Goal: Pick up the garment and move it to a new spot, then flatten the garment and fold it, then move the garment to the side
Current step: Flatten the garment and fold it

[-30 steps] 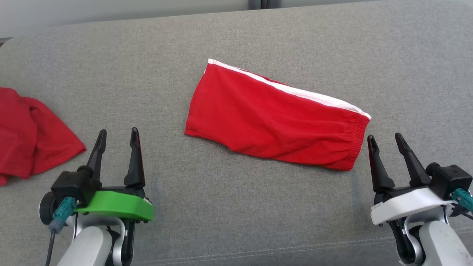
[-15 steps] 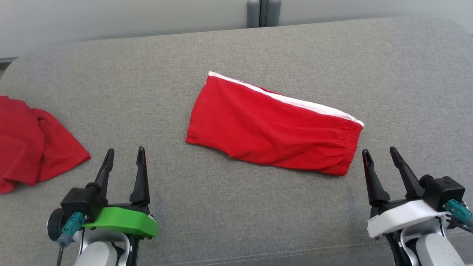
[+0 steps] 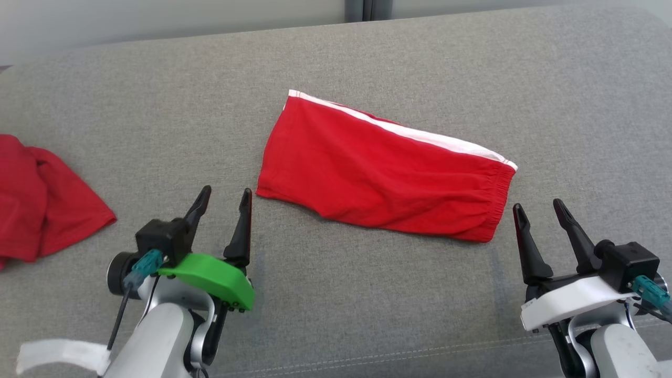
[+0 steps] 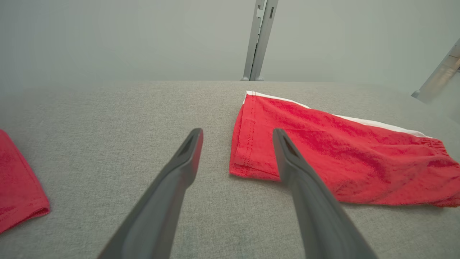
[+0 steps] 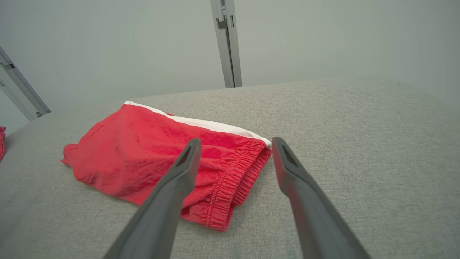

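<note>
The garment [image 3: 383,170] is a pair of red shorts with a white side stripe, lying folded in half on the grey surface, leg hem to the left, elastic waistband to the right. My left gripper [image 3: 227,196] stands open just short of the hem's near corner, apart from the cloth; its wrist view has the shorts [image 4: 334,151] ahead and to the right of the left gripper [image 4: 237,135]. My right gripper [image 3: 538,209] is open beside the waistband's near corner, empty. In its own view the right gripper [image 5: 233,144] points at the waistband [image 5: 237,172].
A second red cloth [image 3: 42,205] lies bunched at the left edge, also seen as the red cloth [image 4: 18,190] in the left wrist view. The grey padded surface [image 3: 367,294] spreads wide; a metal post [image 4: 259,39] stands behind its far edge.
My left gripper has moved right and forward toward the hem's near corner. The right gripper has hardly shifted. The head camera has moved, sliding the whole picture.
</note>
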